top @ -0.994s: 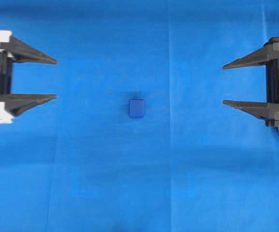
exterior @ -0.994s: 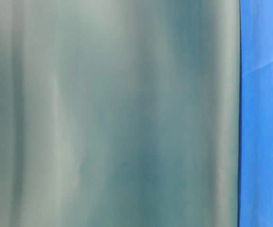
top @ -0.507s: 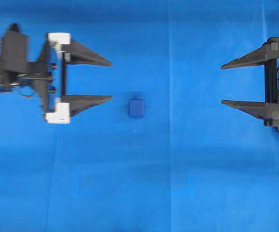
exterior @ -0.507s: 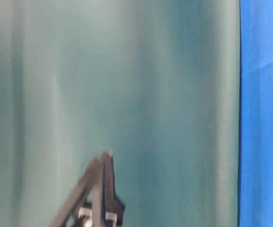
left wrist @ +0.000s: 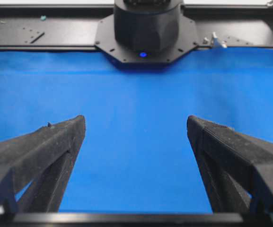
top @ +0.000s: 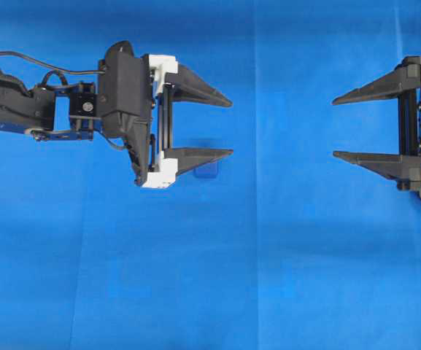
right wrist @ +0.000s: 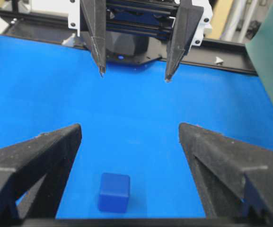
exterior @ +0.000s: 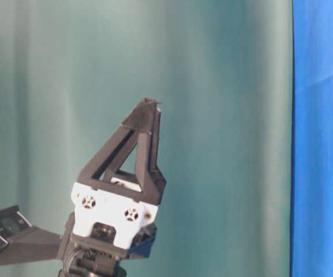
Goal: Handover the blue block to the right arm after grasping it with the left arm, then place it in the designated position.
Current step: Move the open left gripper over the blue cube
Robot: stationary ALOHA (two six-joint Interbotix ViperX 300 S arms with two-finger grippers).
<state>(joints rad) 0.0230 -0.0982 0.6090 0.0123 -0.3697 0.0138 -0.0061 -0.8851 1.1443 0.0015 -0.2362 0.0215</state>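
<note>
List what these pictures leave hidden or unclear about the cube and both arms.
- Small dark-blue cube: overhead view, mostly covered by the left end effector's lower finger; height above it unclear.
- Same cube: absent from the left wrist view.
- Right arm: cut off by the overhead frame's edge.
- Table-level view: the blue cloth shows only along the right edge.

The blue block point(top: 209, 170) sits mid-counter point(top: 283, 277), partly under the left gripper point(top: 229, 126); the right gripper point(top: 336, 127) faces it, well apart.
</note>
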